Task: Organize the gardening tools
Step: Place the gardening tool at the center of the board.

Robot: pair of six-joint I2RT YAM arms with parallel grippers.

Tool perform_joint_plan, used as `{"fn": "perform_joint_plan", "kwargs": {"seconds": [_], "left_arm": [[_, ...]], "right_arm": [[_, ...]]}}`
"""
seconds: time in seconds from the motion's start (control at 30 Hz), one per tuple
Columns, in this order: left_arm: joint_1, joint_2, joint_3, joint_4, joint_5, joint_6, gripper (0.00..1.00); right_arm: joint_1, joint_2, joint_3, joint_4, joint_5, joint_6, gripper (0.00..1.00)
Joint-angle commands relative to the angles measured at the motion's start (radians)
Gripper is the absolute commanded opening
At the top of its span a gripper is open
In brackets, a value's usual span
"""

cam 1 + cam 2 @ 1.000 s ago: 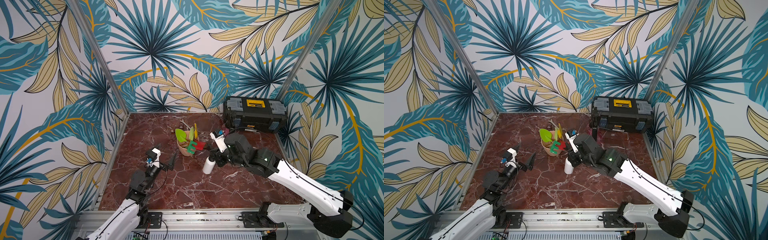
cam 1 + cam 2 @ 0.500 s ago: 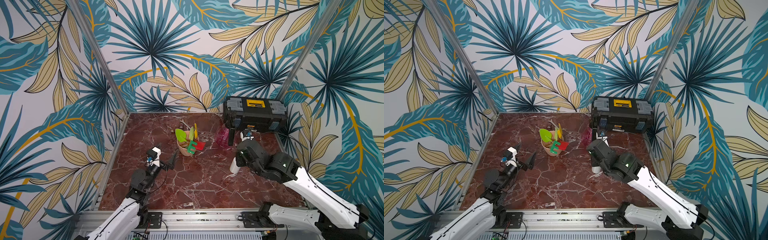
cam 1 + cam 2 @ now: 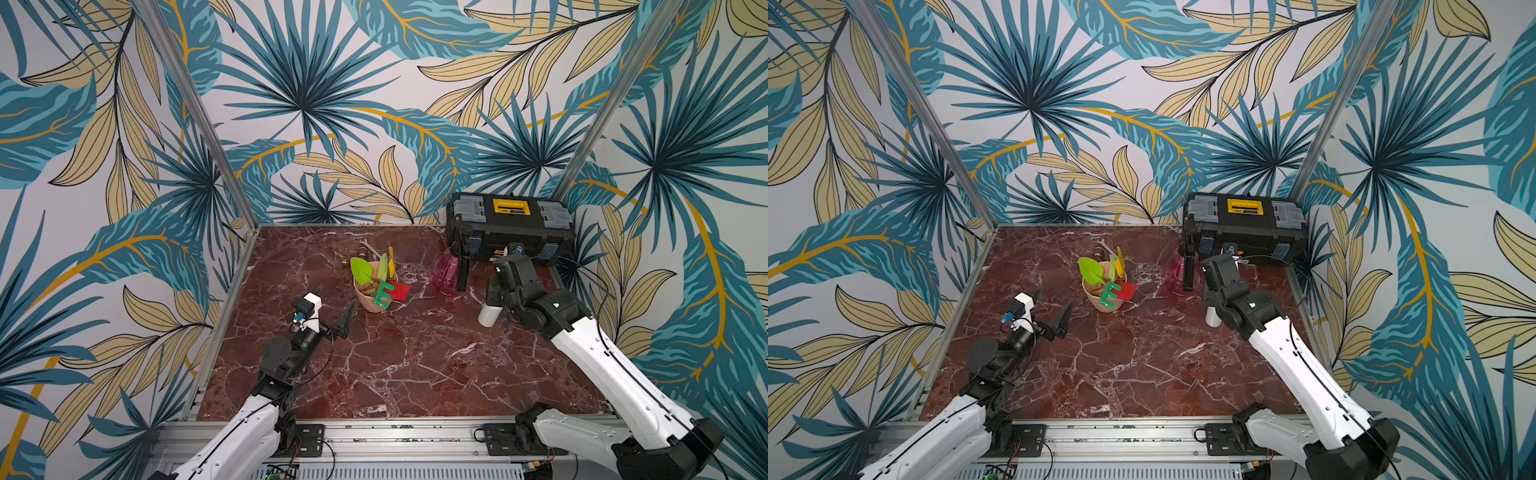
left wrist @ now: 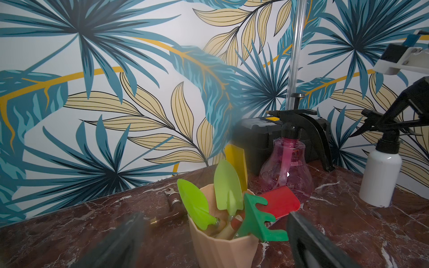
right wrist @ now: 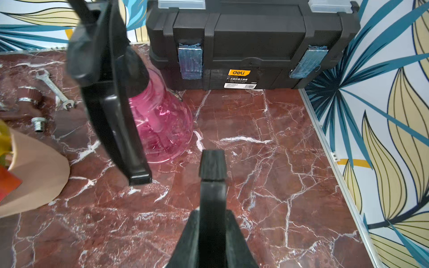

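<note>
One red marble tabletop (image 3: pixel 395 365), leaf-patterned walls (image 3: pixel 311 83)

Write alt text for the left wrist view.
A peach cup on a red marble table holds toy gardening tools, framed by the blurred, open left hand. Behind stand a pink spray bottle and a black toolbox, with a white spray bottle nearby.

Both top views: bright, even, diffuse light, soft shadows. Left wrist view dimmer, hazy mid-frame; left gripper (image 4: pixel 214 218) blurred. Small glints on pink bottle (image 5: pixel 162 125).
</note>
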Motion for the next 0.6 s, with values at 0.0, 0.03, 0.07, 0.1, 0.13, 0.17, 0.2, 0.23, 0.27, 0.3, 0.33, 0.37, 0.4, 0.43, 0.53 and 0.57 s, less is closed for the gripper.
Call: {"fn": "perform_joint_plan", "kwargs": {"seconds": [0.0, 0.03, 0.07, 0.1, 0.13, 0.17, 0.2, 0.23, 0.27, 0.3, 0.33, 0.37, 0.4, 0.43, 0.53, 0.57], "left_arm": [[0.003, -0.005, 0.047, -0.063, -0.035, -0.008, 1.0], [0.002, -0.005, 0.053, -0.079, -0.048, -0.007, 1.0], [0.002, -0.006, 0.06, -0.101, -0.063, -0.005, 1.0], [0.002, -0.006, 0.068, -0.126, -0.076, -0.003, 1.0], [0.003, -0.006, 0.076, -0.143, -0.091, -0.001, 1.0], [0.002, -0.006, 0.084, -0.164, -0.107, 0.001, 1.0], [0.002, -0.005, 0.096, -0.197, -0.128, 0.004, 1.0], [0.002, -0.005, 0.101, -0.211, -0.14, 0.005, 1.0], [0.002, -0.005, 0.106, -0.223, -0.15, 0.008, 1.0], [0.002, -0.005, 0.109, -0.232, -0.158, 0.01, 1.0], [0.002, -0.005, 0.111, -0.241, -0.166, 0.011, 1.0], [0.002, -0.005, 0.113, -0.248, -0.171, 0.01, 1.0], [0.002, -0.005, 0.114, -0.253, -0.174, 0.011, 1.0], [0.003, -0.003, 0.113, -0.255, -0.178, 0.01, 1.0], [0.002, 0.001, 0.113, -0.259, -0.183, 0.01, 1.0], [0.002, 0.001, 0.114, -0.261, -0.183, 0.009, 1.0]], "right_arm": [[-0.056, 0.04, -0.022, 0.212, -0.073, -0.094, 0.12], [-0.068, 0.06, -0.028, 0.239, -0.074, -0.103, 0.12], [-0.082, 0.076, -0.032, 0.268, -0.076, -0.116, 0.12], [-0.097, 0.094, -0.035, 0.291, -0.078, -0.125, 0.12], [-0.112, 0.11, -0.04, 0.319, -0.078, -0.134, 0.12], [-0.128, 0.12, -0.045, 0.342, -0.086, -0.144, 0.12], [-0.151, 0.13, -0.055, 0.383, -0.101, -0.151, 0.12], [-0.167, 0.14, -0.061, 0.411, -0.111, -0.156, 0.12], [-0.18, 0.149, -0.064, 0.429, -0.113, -0.161, 0.12], [-0.19, 0.161, -0.065, 0.444, -0.116, -0.169, 0.12], [-0.201, 0.175, -0.064, 0.455, -0.121, -0.177, 0.12], [-0.209, 0.187, -0.061, 0.466, -0.125, -0.19, 0.12], [-0.215, 0.197, -0.061, 0.481, -0.129, -0.197, 0.13], [-0.224, 0.209, -0.061, 0.494, -0.138, -0.202, 0.13], [-0.259, 0.24, -0.063, 0.527, -0.167, -0.208, 0.13], [-0.271, 0.25, -0.062, 0.538, -0.18, -0.208, 0.13]]}}
